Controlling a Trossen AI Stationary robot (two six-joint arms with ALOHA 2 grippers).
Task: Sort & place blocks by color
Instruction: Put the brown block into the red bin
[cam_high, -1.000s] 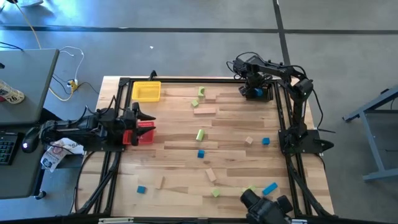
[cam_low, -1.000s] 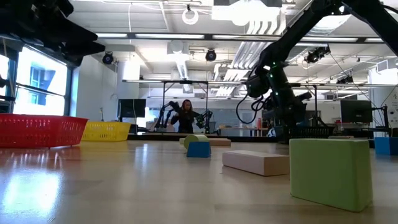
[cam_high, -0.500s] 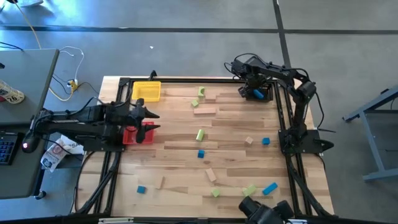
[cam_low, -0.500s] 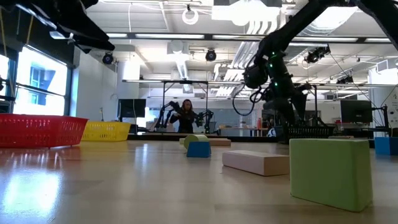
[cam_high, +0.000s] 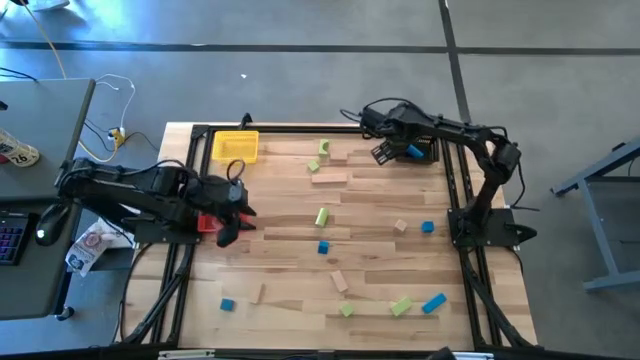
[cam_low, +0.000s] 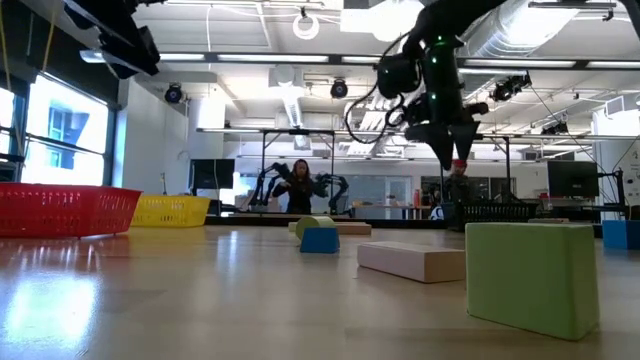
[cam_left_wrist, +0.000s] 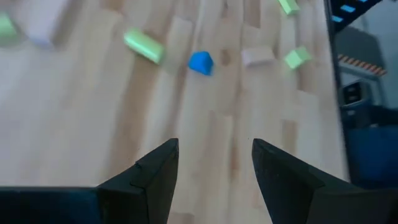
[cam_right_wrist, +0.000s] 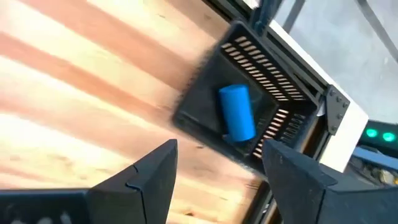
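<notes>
Beside the black bin (cam_high: 425, 148) holding 1 blue cylinder (cam_right_wrist: 237, 112), the right gripper hangs empty, jaws apart.

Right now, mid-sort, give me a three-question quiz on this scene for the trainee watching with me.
1. True or false: the blue cylinder lies inside the black bin.
2. Which bin does the left gripper hover beside? A) yellow bin B) red bin C) black bin
3. Fill in: the right gripper, hanging next to the black bin, has its jaws ____ and holds nothing.

Key: 1 true; 2 B; 3 open.
</notes>
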